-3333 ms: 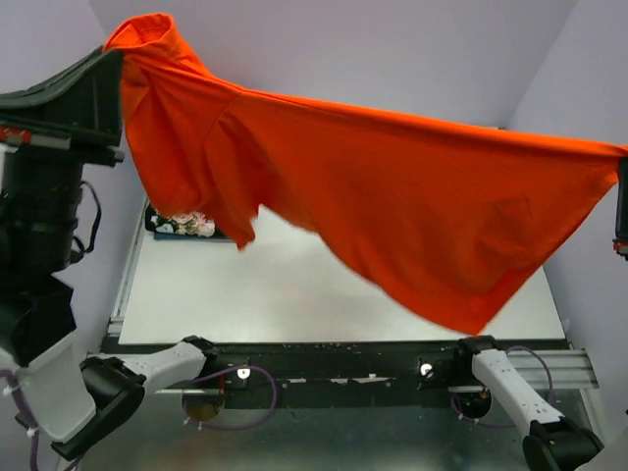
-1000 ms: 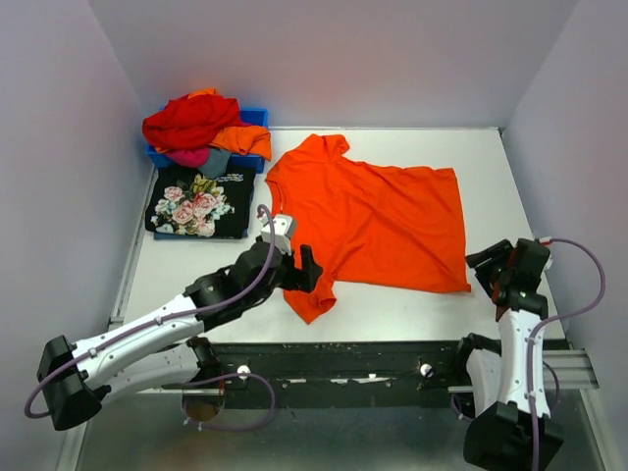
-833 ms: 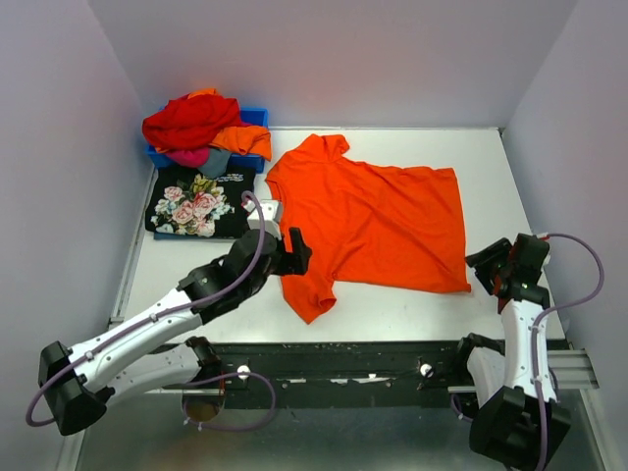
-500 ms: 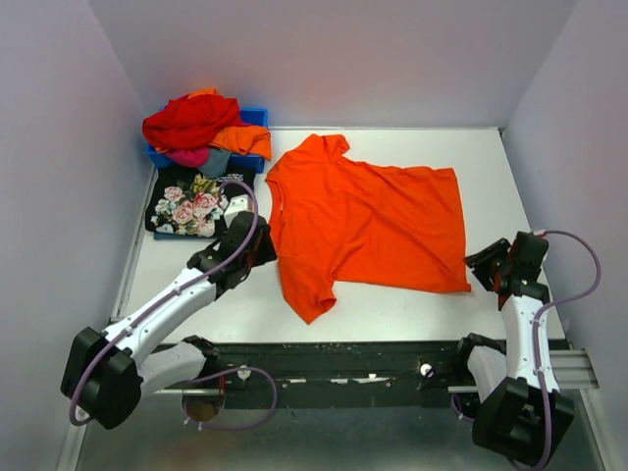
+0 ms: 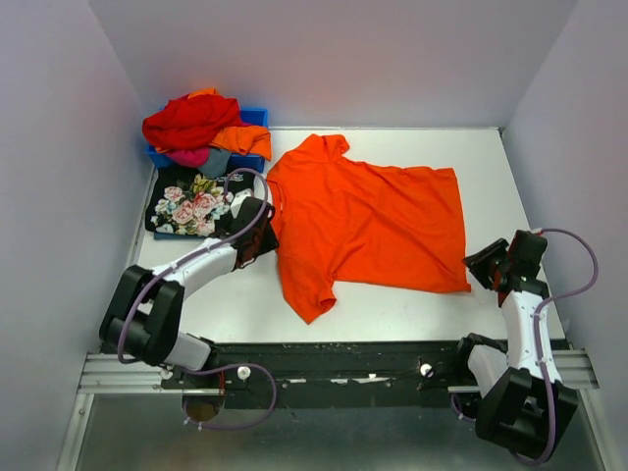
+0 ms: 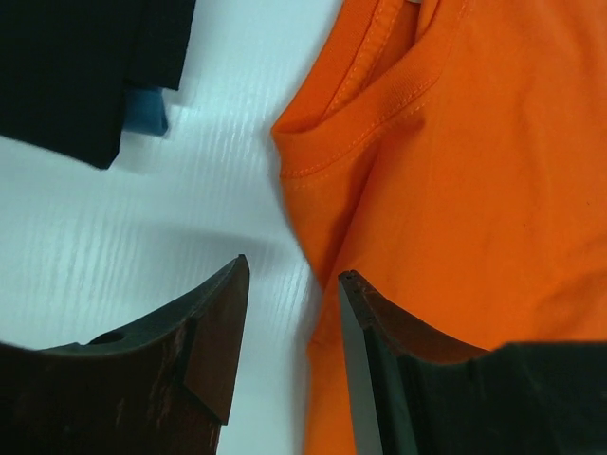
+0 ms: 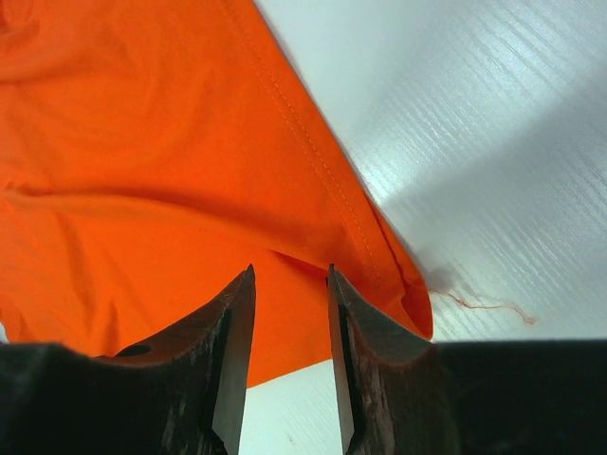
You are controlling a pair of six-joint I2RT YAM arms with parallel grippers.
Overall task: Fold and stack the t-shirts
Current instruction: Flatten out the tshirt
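Two spread grippers, left gripper (image 6: pixel 292 277) beside orange t-shirt (image 5: pixel 373 221) edge, right gripper (image 7: pixel 291 275) over its hem

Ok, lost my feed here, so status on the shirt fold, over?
Left gripper open beside orange t-shirt collar. Right gripper open at its hem corner. Shirt flat, unfolded. Nothing blocking.

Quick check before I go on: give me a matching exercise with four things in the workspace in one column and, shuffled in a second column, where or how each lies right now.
Things
1. orange t-shirt
2. black rose-print t-shirt
3. red t-shirt
4. blue bin

States
A. folded, on the near side of the bin
B. far left corner, piled with clothes
C. spread flat in the middle of the table
D. crumpled, topmost in the bin

Pairs: 1-C, 2-A, 3-D, 4-B
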